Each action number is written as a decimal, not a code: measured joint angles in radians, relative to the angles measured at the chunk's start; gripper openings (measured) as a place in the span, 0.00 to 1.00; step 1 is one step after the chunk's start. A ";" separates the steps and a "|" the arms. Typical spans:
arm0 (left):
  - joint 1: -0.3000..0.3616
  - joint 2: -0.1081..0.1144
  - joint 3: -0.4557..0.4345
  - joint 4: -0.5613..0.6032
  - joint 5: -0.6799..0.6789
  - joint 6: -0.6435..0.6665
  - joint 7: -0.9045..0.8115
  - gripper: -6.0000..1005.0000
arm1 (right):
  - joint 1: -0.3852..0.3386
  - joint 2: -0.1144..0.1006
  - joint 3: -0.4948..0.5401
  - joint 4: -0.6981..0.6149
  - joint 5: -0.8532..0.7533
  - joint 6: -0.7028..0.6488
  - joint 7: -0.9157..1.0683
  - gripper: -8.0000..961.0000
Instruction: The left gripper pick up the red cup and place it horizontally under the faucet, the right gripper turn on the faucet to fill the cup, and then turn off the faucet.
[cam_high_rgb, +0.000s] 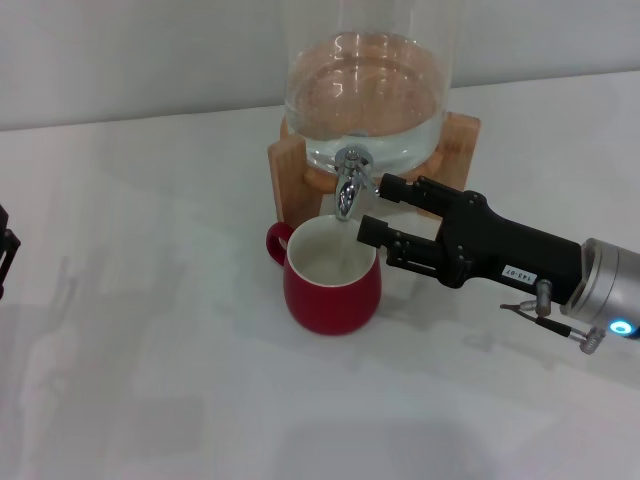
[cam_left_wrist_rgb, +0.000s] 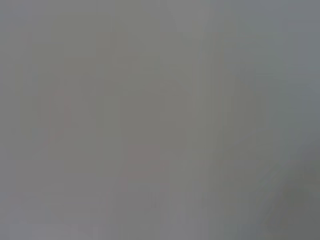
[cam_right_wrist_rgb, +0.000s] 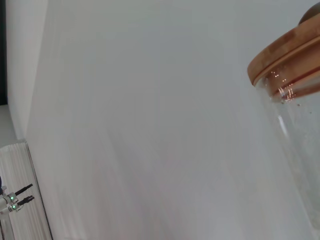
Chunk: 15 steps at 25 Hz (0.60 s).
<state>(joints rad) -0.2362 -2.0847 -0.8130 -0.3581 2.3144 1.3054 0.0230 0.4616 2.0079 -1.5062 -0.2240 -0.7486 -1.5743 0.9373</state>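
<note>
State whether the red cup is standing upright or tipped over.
Upright: the red cup sits on its base under the faucet, its open mouth facing up.

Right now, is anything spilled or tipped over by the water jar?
Nothing stands out. The glossy dark-red ceramic mug stands upright under the chrome faucet, no puddle shows on the white table, and the black right gripper sits beside the spout, jaws open.

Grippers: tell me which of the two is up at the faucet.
The right gripper, the black claw with the white label, is open beside the faucet over the red cup. The left gripper sits parked at the table's edge.
</note>
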 joint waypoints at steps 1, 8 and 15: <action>0.000 0.000 0.000 0.000 0.000 0.000 0.000 0.87 | 0.000 0.000 0.000 0.000 0.000 -0.001 0.000 0.78; 0.000 0.000 0.000 0.001 0.000 0.000 0.000 0.87 | 0.001 0.000 -0.008 0.000 0.000 -0.002 0.008 0.78; 0.000 0.000 0.000 0.001 0.000 0.000 0.000 0.87 | -0.005 -0.005 0.007 -0.011 0.009 0.010 0.002 0.78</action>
<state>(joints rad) -0.2362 -2.0847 -0.8130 -0.3574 2.3148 1.3054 0.0230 0.4565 2.0031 -1.4990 -0.2354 -0.7396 -1.5641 0.9392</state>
